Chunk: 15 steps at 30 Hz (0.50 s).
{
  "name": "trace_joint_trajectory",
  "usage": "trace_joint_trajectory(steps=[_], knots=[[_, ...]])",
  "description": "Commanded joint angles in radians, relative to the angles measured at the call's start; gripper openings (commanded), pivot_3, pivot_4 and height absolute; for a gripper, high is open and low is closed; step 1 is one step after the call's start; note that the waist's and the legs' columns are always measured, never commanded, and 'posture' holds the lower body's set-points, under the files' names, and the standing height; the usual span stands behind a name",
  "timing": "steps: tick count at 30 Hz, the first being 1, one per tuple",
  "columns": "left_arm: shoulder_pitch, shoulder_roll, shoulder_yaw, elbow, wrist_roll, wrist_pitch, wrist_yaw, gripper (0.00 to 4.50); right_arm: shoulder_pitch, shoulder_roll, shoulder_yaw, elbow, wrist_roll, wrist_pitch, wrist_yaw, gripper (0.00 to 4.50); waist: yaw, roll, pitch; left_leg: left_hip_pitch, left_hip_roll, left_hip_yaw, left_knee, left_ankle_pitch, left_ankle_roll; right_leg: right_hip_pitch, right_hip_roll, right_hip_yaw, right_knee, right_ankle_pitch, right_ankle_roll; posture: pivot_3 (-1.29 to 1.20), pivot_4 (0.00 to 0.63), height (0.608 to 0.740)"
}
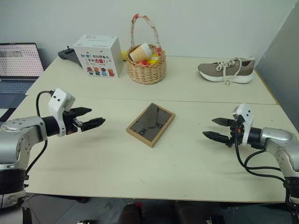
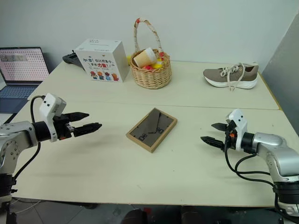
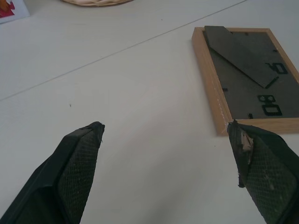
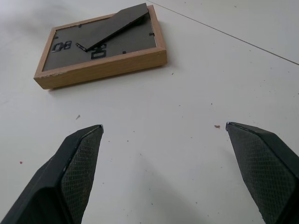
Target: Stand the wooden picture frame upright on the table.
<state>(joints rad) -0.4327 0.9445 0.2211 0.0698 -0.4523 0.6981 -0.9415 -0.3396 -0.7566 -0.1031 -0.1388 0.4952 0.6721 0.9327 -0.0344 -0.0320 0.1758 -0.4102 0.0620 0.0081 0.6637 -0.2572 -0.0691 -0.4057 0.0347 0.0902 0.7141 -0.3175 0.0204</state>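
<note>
Left hand point(image 1: 89, 122) and right hand point(image 1: 216, 129) hover over table point(image 1: 196, 161), both spread wide, holding nothing. We find picture frame point(image 1: 150, 124) lying flat between them at table centre, face down, dark back up, stand folded against back. Neither hand touches frame. We judge task not started: grasp, lift, stand unfolding and upright placement all outstanding.

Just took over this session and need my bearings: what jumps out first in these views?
The wooden picture frame lies flat at mid-table, dark back up with its stand folded, untouched. The left gripper and right gripper hover open on either side of it, pointing inward. Along the far edge of the table stand a white printed box, a wicker basket and a shoe.
</note>
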Motion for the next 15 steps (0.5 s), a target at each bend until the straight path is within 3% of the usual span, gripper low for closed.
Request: trace_joint_trajectory(steps=[1,11,15], knots=[[-0.02,-0.014,-0.01,0.014,0.024,-0.047,0.011,4.5,0.001,0.01,-0.033,-0.042,0.016,-0.01,-0.026,4.47,-0.001,0.0,0.0,0.0,0.0,0.0,0.0,0.0,0.0,0.0,0.0,0.0,0.0,0.0,0.0,0.0,0.15,0.74],[-0.049,-0.074,-0.033,0.016,0.018,-0.056,0.021,4.5,-0.029,0.038,-0.003,-0.06,0.031,0.022,-0.049,4.47,0.0,0.0,0.0,-0.002,0.0,-0.001,0.001,0.0,0.0,-0.001,0.0,-0.001,0.0,0.0,0.0,0.0,0.15,0.74],[-0.087,-0.138,-0.095,0.077,0.088,-0.11,0.07,3.54,-0.05,0.12,0.072,-0.047,-0.024,0.014,-0.126,3.41,0.002,0.0,0.0,-0.002,0.0,-0.002,0.002,0.0,0.0,-0.001,0.0,-0.001,0.0,0.0,0.0,0.0,0.15,0.74]])
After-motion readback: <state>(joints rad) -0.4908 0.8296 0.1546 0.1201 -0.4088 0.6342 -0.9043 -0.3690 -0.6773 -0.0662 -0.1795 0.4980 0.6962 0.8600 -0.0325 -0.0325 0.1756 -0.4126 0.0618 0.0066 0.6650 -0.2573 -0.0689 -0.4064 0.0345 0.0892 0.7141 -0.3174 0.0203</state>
